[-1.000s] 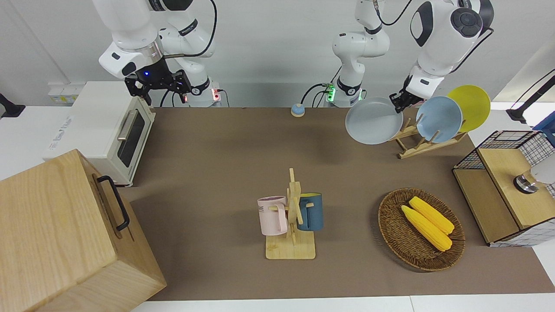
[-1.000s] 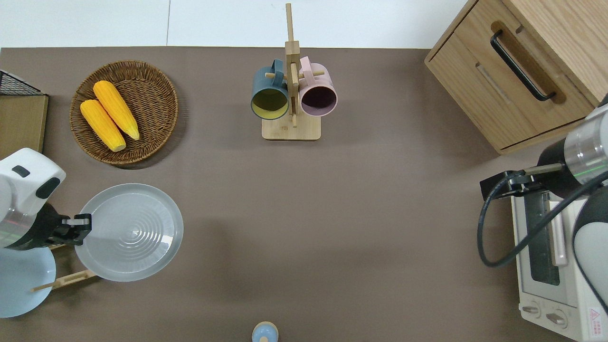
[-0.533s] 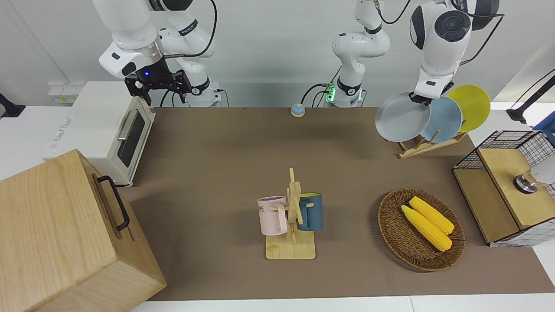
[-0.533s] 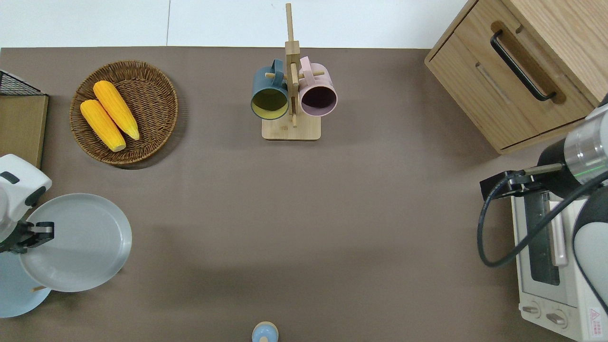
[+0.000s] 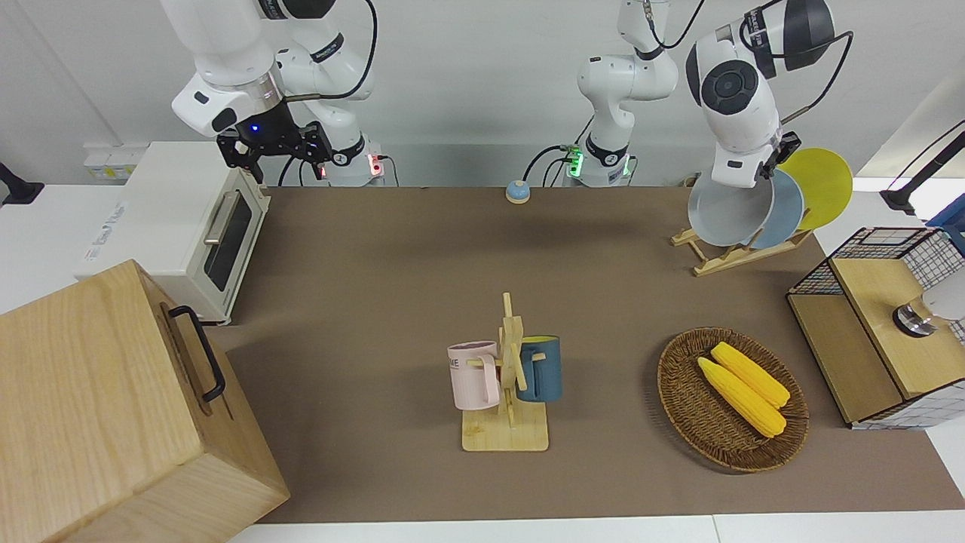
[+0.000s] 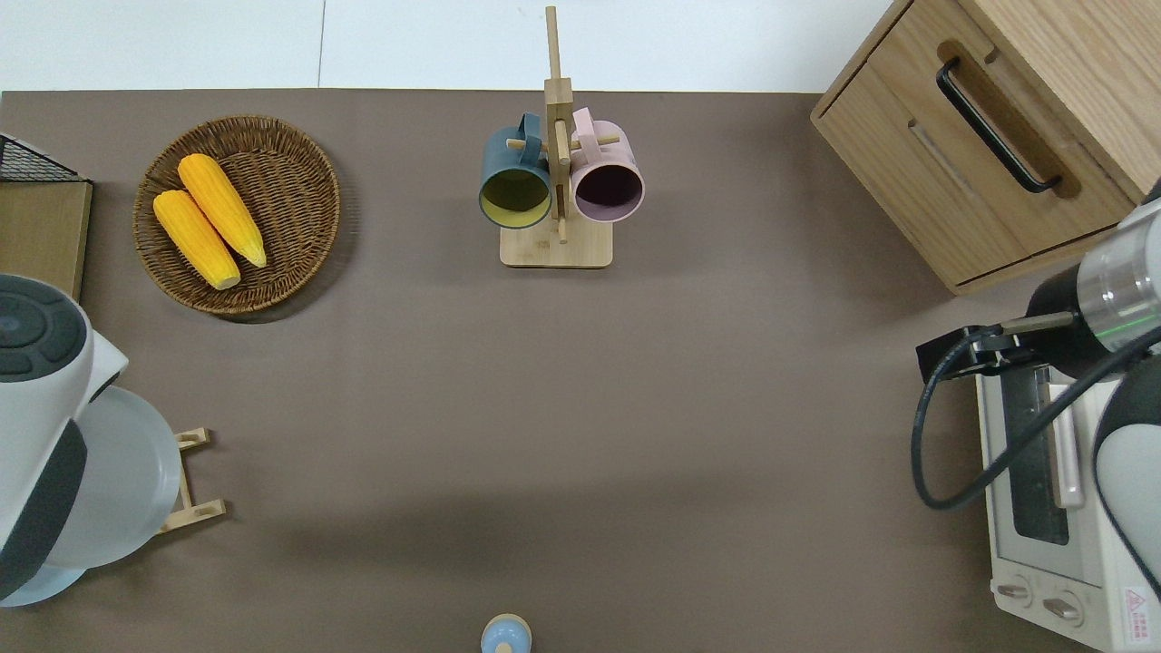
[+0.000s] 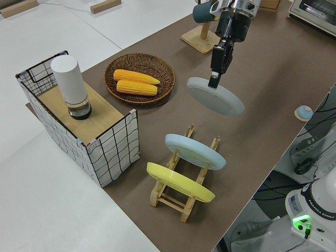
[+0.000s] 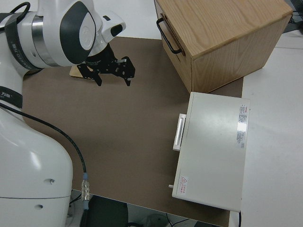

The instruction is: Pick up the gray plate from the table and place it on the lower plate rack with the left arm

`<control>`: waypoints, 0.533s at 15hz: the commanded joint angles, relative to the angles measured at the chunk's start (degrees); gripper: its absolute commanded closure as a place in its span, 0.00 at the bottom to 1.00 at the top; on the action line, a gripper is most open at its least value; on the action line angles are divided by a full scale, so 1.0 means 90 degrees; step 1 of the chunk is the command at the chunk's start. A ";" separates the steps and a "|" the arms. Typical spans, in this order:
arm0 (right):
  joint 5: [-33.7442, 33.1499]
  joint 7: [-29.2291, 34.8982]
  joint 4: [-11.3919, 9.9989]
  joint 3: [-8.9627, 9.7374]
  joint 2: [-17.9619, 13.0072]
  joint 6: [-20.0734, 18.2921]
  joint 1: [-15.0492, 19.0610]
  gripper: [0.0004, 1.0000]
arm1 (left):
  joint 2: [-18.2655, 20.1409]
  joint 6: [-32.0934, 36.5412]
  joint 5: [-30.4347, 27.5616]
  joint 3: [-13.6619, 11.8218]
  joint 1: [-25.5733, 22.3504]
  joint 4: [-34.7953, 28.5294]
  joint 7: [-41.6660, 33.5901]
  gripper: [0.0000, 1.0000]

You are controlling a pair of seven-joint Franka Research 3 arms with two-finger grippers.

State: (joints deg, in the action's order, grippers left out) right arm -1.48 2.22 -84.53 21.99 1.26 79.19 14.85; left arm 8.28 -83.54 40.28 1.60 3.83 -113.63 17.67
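Over the free end of the lower plate rack (image 7: 185,173): gray plate (image 7: 216,96) aloft and tilted, rim clenched by the left gripper (image 7: 214,79), beside the blue plate (image 7: 195,150) and yellow plate (image 7: 179,182) slotted there. Best tipped more upright, edge lined up with the open slot, lowered slowly, clear of the blue plate. Counted on the bench (image 5: 377,249): 3 plates, 2 mugs, 2 corn cobs, 1 basket; right gripper (image 5: 275,147) parked, fingers released.

A plain white wall (image 5: 467,83) rises at the robots' edge of the white tabletop (image 7: 47,178).
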 commanded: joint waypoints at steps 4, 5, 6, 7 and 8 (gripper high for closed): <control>-0.0031 0.0075 0.0046 0.0135 -0.0013 -0.0069 0.0147 0.02 | 0.0018 0.0063 0.0808 -0.0031 0.0073 -0.0626 0.1180 1.00; -0.0041 0.0075 0.0046 0.0125 -0.0013 -0.0069 0.0147 0.02 | 0.0018 0.0044 0.0808 -0.0031 0.0073 -0.0685 0.1356 1.00; -0.0041 0.0075 0.0036 0.0125 -0.0013 -0.0078 0.0147 0.02 | 0.0018 0.0015 0.0808 -0.0031 0.0073 -0.0772 0.1483 1.00; -0.0041 0.0075 0.0046 0.0135 -0.0013 -0.0069 0.0147 0.02 | 0.0008 -0.0005 0.0808 -0.0031 0.0083 -0.0851 0.1620 1.00; -0.0041 0.0075 0.0046 0.0125 -0.0013 -0.0069 0.0147 0.02 | 0.0008 -0.0025 0.0808 -0.0031 0.0083 -0.0948 0.1766 1.00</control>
State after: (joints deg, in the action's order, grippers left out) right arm -1.48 2.22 -84.53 21.99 1.26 79.19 14.85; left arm 8.06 -83.50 45.91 1.56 3.83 -119.42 29.17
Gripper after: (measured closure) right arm 0.013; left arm 0.965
